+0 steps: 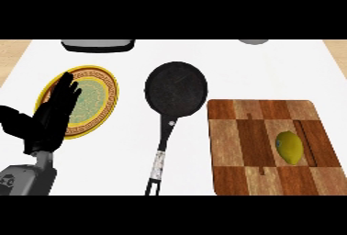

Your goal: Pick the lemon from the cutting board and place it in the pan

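Lemon (289, 147) on cutting board (244, 137), tabletop's right edge: judged light, stiff, roll-prone; grasp across its middle. Left robot hand (54, 114) spread wide, holding nothing.

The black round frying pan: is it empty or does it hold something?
Empty. The black round frying pan shows only its dark bottom; the yellow lemon lies on the wooden cutting board.

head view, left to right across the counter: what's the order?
Left hand, open and resting over the yellow-rimmed plate → black pan → wooden cutting board → lemon lying on the board's right part. Right hand is not in view.
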